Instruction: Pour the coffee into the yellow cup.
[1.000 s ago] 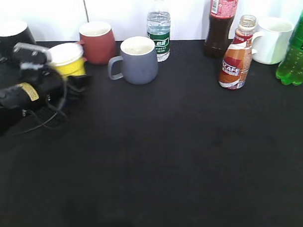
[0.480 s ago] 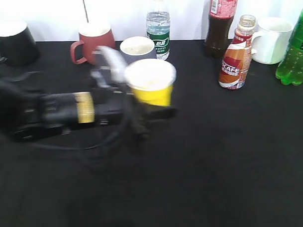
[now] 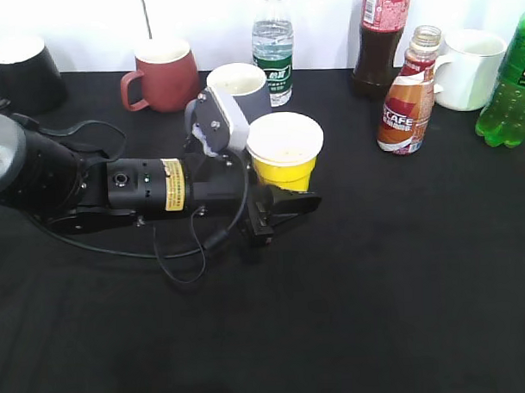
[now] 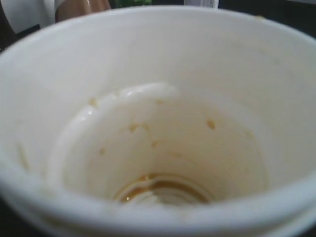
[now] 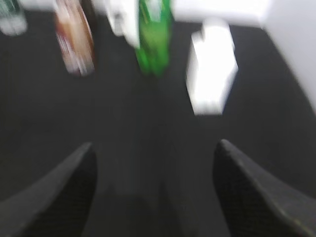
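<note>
The yellow cup (image 3: 284,153) stands upright in the middle of the table, held by my left gripper (image 3: 281,197), which is shut on its lower part. The left wrist view looks into the cup's white inside (image 4: 163,123), which has a thin ring of brown liquid at the bottom. The coffee bottle (image 3: 406,97), with its orange and white label and no cap, stands at the back right; it shows blurred in the right wrist view (image 5: 74,42). My right gripper (image 5: 155,145) is open and empty above the black table, out of the exterior view.
Along the back stand a black mug (image 3: 21,74), a red mug (image 3: 163,75), a grey mug (image 3: 234,84) behind the left wrist, a water bottle (image 3: 273,49), a cola bottle (image 3: 380,41), a white mug (image 3: 469,68) and a green bottle (image 3: 509,89).
My left arm has carried the yellow cup from the back left to the middle of the table, and has nearly stopped. The bottles and mugs have not moved.
</note>
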Tool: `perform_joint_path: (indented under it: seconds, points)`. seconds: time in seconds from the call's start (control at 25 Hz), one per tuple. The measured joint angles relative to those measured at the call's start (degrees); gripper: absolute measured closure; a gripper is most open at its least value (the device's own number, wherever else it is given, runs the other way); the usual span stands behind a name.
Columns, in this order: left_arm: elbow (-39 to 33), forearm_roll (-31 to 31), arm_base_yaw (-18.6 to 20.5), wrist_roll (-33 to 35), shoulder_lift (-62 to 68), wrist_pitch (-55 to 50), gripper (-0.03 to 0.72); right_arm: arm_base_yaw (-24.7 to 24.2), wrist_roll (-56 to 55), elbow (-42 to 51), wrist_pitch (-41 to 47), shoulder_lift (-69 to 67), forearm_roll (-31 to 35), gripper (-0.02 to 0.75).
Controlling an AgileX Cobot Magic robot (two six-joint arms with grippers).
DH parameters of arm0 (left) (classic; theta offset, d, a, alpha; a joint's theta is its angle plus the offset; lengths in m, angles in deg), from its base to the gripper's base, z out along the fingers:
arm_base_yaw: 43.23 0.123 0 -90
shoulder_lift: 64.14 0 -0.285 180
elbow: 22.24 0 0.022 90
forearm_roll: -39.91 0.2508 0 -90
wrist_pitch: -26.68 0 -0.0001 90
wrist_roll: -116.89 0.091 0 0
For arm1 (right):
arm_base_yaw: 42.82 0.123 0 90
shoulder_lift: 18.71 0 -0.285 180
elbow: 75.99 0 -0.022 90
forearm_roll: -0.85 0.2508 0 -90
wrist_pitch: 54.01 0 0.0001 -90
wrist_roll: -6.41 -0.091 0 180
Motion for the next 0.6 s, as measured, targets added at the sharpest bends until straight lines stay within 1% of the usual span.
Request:
perform_joint_path:
  seconds: [0.08, 0.12, 0.2, 0.24, 0.32, 0.36, 0.4, 0.44, 0.52, 0.6]
  points:
    - [0.0, 0.05, 0.0, 0.0, 0.0, 0.0, 0.238, 0.0, 3.19, 0.0, -12.12, -9.73, 4.01, 0.168]
    - [0.0, 0.05, 0.0, 0.0, 0.0, 0.0, 0.238, 0.0, 6.13, 1.24, -19.27, -14.59, 7.39, 0.168]
    - [0.0, 0.05, 0.0, 0.0, 0.0, 0.0, 0.238, 0.0, 13.93, 7.18, -37.89, -22.99, 15.77, 0.168]
    - [0.0, 0.05, 0.0, 0.0, 0.0, 0.0, 0.238, 0.0, 15.17, 9.4, -45.75, -26.74, 17.57, 0.168]
    - [0.0, 0.05, 0.0, 0.0, 0.0, 0.0, 0.238, 0.15, 14.78, 10.71, -55.14, -36.06, 16.57, 0.168]
    - [0.0, 0.05, 0.0, 0.0, 0.0, 0.0, 0.238, 1.19, 11.96, 10.82, -58.91, -41.79, 14.09, 0.168]
    - [0.0, 0.05, 0.0, 0.0, 0.0, 0.0, 0.238, 3.43, 8.79, 10.8, -63.22, -46.36, 9.58, 0.168]
    - [0.0, 0.05, 0.0, 0.0, 0.0, 0.0, 0.238, 5.89, 6.94, 10.8, -68.64, -51.35, 6.71, 0.168]
    - [0.0, 0.05, 0.0, 0.0, 0.0, 0.0, 0.239, 8.93, 5.92, 10.8, -80.72, -61.95, 5.02, 0.168]
    - [0.0, 0.05, 0.0, 0.0, 0.0, 0.0, 0.239, 9.42, 5.68, 10.84, -90.5, -72.57, 2.64, 0.167]
